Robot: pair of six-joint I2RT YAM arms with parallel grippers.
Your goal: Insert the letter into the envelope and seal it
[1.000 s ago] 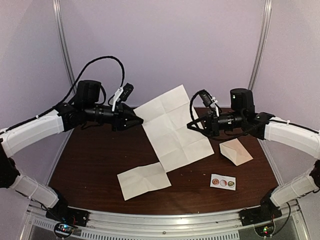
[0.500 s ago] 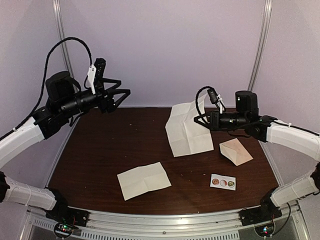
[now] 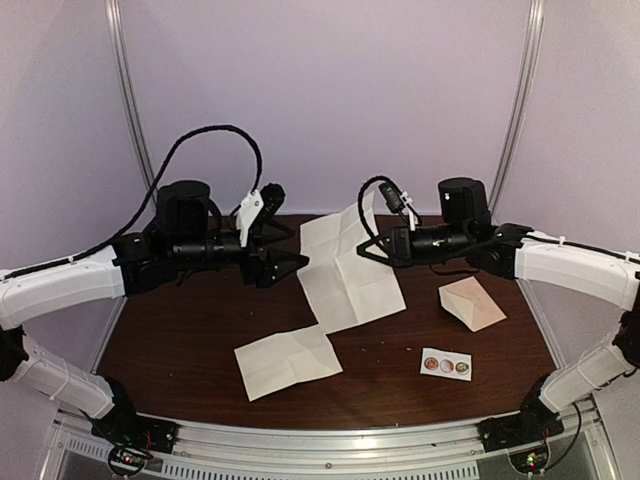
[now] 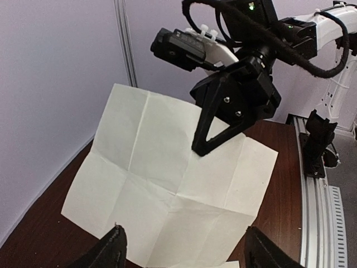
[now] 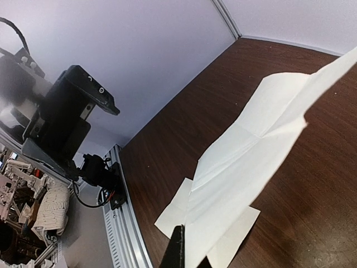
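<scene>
Top view, change: our left claw (image 4: 184,245) let go of the big creased sheet (image 3: 345,275) a second ago, swung up and away, and is now back at the sheet's left edge.
Meaning: we judge this to be a regrip. The sheet, which we take for the letter, is not yet folded small enough, and nothing is in the envelope.
Left claw: jaws are spread wide and hold nothing; the sheet's near edge lies just ahead of the fingertips.
Right claw (image 3: 372,247): it is pinched tight on the sheet's upper edge, holding that side up while the lower part hangs above the table (image 3: 190,320).
Envelope (image 3: 472,303): it lies flat under our right arm, just beside the sheet.
Other paper: a smaller folded sheet (image 3: 288,360) and a sticker strip (image 3: 446,365) lie near the front.
</scene>
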